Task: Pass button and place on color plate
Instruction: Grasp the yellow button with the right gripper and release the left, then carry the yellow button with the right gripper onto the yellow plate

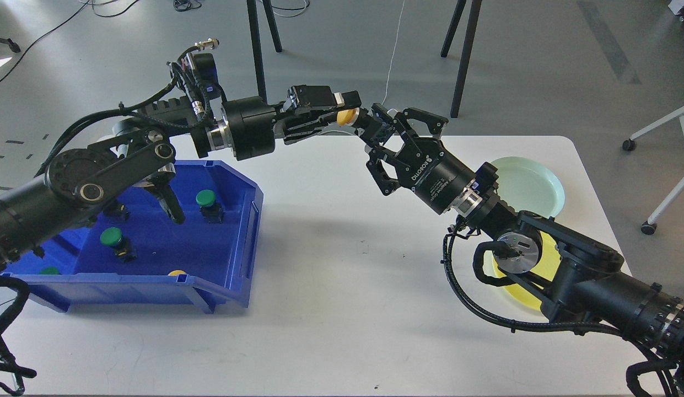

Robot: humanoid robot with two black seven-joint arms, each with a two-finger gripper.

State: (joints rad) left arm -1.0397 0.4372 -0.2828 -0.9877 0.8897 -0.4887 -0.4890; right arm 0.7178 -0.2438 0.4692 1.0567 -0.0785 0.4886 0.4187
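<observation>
A yellow-capped button with a black body is held in the air above the table's far edge. My left gripper is shut on it from the left. My right gripper has come in from the right, and its fingers are closed around the button's black body end. Both grippers hold the same button. A pale green plate lies at the table's right. A yellow plate lies nearer, partly hidden under my right arm.
A blue bin stands at the left with green buttons and another yellow button inside. My left arm's elbow hangs over the bin. Chair and stand legs stand beyond the far table edge.
</observation>
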